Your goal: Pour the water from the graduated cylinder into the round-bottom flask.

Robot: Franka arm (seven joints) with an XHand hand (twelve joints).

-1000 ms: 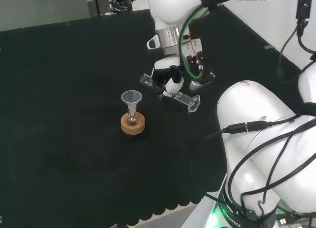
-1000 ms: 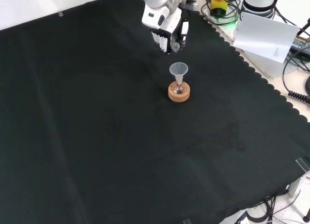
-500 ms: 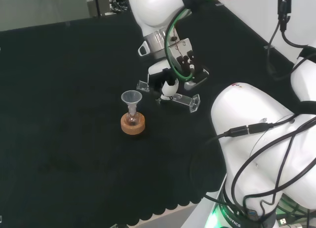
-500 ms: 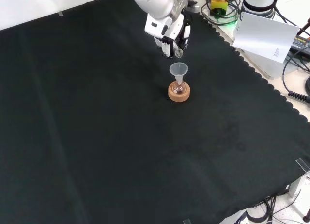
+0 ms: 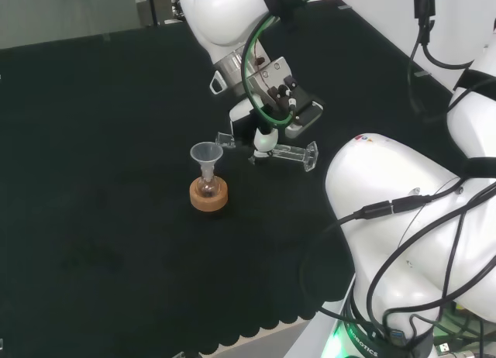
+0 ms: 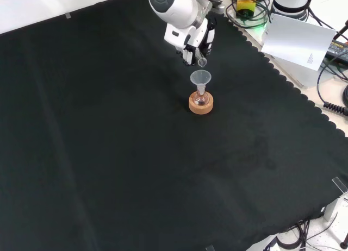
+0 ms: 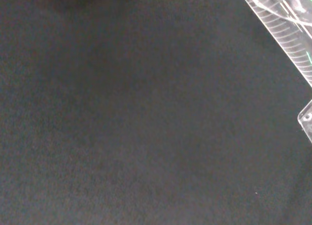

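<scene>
Pouring stage. The robot hand (image 5: 265, 133) is clamped on the graduated cylinder (image 5: 288, 152), its fingers curled round the clear tube. The cylinder lies almost level in the head view, foot toward 3 o'clock and spout toward 9 o'clock, so that its contents can run toward the mouth. The spout sits just beside and slightly above the rim of the funnel (image 5: 205, 153), at about the funnel's 2 o'clock in the head view. In the front view the robot hand (image 6: 194, 44) hangs at 12 o'clock of the funnel (image 6: 200, 78).

The funnel stands in the neck of the round-bottom flask (image 5: 207, 188), widening the target for a narrow stream. The flask rests in a cork ring (image 5: 209, 197), which keeps its round base upright on the bench (image 5: 93, 218), near the middle of the black cloth.

The wrist view shows the cylinder's printed scale (image 7: 287, 30) close by. No stream of water can be made out; whether liquid is flowing cannot be told.
</scene>
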